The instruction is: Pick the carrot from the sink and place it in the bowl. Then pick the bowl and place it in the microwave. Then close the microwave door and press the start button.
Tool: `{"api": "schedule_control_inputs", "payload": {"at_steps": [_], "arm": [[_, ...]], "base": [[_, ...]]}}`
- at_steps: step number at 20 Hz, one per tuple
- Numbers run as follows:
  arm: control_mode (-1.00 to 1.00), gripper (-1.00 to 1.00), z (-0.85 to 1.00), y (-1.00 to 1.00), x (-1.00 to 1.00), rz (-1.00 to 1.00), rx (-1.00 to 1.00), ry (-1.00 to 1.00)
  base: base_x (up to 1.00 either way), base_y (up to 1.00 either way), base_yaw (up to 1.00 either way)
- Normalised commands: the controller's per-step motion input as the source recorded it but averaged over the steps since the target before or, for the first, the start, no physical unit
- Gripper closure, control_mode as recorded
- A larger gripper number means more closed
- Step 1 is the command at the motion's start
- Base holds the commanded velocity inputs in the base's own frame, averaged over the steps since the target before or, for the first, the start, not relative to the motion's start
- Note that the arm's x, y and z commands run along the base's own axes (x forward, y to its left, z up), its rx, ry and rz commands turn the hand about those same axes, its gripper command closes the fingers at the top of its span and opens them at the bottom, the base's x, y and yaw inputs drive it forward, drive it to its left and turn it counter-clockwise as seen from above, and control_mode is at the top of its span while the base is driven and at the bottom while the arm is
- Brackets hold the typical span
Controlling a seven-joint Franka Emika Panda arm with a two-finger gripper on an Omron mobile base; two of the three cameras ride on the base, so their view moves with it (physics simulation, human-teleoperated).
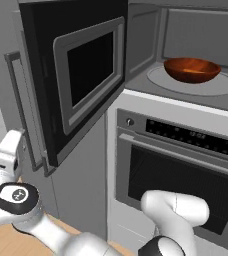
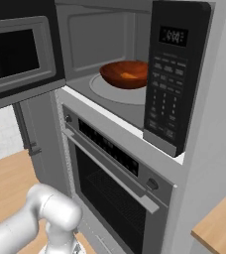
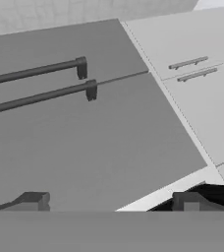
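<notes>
The gripper lies nearest, its two dark tips spread wide apart with nothing between them, facing a grey cabinet front with two dark bar handles. The bowl sits on the turntable toward the back of the microwave cavity, with an orange glint in it that may be the carrot. The door stands wide open at the left edge, above the oven.

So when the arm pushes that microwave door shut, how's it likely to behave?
The microwave door looks like a rigid black panel hinged on its left edge, so it should probably swing rather than flex. It stands wide open, so a push near its free edge likely turns it easiest. The bowl sits well inside on the turntable, so it probably won't block closing.
</notes>
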Motion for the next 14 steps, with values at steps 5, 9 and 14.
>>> {"api": "schedule_control_inputs", "payload": {"at_steps": [5,9,14], "arm": [[-1.00,-1.00,0.33,-0.60,0.00,0.01,0.19,-0.36],[-1.00,-1.00,0.34,-0.73,0.00,0.02,0.22,-0.30],[-1.00,-1.00,0.43,-0.67,-0.08,0.00,0.20,-0.31]], "base": [[0.00,0.00,0.00],[0.00,0.00,0.00],[0.00,0.00,0.00]]}}
